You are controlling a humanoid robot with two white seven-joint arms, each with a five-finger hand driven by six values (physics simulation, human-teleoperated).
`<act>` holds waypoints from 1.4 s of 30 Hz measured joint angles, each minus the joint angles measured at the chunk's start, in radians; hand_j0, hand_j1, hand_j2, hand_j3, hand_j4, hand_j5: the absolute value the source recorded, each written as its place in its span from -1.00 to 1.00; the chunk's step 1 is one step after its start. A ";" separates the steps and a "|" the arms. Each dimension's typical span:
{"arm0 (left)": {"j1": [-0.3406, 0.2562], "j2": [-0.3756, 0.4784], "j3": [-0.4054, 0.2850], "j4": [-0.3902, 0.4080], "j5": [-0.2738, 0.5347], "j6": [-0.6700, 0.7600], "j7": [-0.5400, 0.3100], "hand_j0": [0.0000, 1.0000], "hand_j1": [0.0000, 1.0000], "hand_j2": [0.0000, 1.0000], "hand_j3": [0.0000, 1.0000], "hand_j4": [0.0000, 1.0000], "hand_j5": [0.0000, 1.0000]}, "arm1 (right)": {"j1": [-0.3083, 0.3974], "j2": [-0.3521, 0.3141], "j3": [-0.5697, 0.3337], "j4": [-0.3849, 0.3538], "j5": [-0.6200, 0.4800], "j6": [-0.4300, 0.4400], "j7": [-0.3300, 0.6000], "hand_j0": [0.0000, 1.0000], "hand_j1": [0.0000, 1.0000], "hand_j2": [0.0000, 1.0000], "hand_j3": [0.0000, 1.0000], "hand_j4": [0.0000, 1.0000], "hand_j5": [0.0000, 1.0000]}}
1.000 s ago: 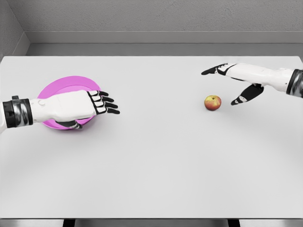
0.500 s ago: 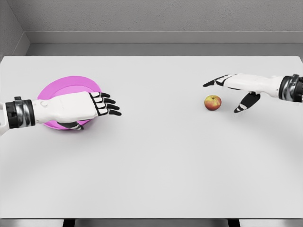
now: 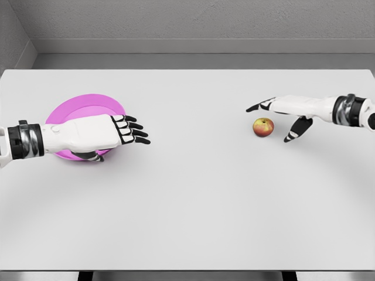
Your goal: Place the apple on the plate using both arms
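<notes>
The apple [image 3: 263, 127] sits on the table [image 3: 199, 199], well apart from the pink plate [image 3: 76, 109] at its 9 o'clock. The right hand [image 3: 280, 115] hovers over it, fingers spread, nothing gripped; the left hand [image 3: 102, 133] lies over the plate, fingers loosely extended. The reach is in hand, and next the right hand likely must lower and close around the apple.

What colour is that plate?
Bright pink-magenta plate, seen in the head view.

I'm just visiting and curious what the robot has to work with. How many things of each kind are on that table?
Apple: 1, red and yellow, on the right side of the table.
Plate: 1, pink, on the left side, partly under the left hand.
Total: 2 things.
</notes>
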 measured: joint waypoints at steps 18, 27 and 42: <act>-0.002 -0.009 0.000 0.001 0.000 0.000 -0.016 1.00 1.00 1.00 1.00 1.00 1.00 | -0.020 0.048 0.037 0.032 0.010 0.000 0.000 1.00 1.00 1.00 1.00 1.00 1.00; -0.002 -0.009 0.000 0.002 0.000 0.000 -0.016 1.00 1.00 1.00 1.00 1.00 1.00 | -0.032 0.055 0.045 0.077 0.010 -0.002 0.000 1.00 1.00 1.00 1.00 1.00 1.00; -0.002 -0.009 0.000 0.002 0.000 0.000 -0.017 1.00 1.00 1.00 1.00 1.00 1.00 | -0.040 0.076 0.044 0.131 0.027 -0.006 0.000 1.00 1.00 1.00 1.00 1.00 1.00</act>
